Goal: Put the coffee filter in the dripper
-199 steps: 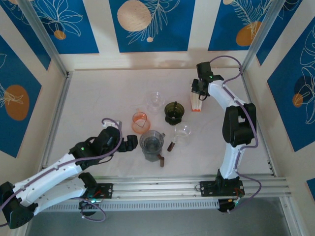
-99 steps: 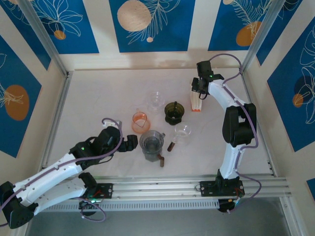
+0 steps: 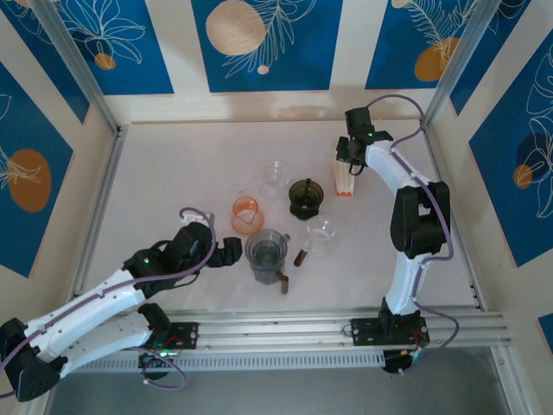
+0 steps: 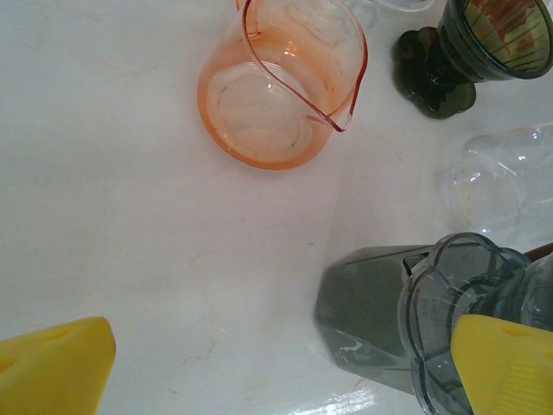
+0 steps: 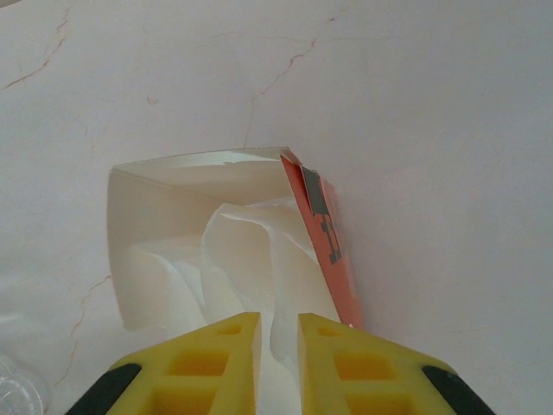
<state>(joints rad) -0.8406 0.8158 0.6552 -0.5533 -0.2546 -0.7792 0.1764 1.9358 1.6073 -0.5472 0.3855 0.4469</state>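
Where blue floral panels [image 3: 259, 43] rise, the pale table [image 3: 173, 173] ends.

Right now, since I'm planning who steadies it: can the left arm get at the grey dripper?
Probably yes: the left end effector stands open right beside the grey dripper, nothing between them.

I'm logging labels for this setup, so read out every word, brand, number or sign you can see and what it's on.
Filter box, orange side: dark printed marks, too small and blurred to read.
Coffee filter: plain white, no print.
Wall panels: leaf and circle drawings, no words.
No text here can be read.
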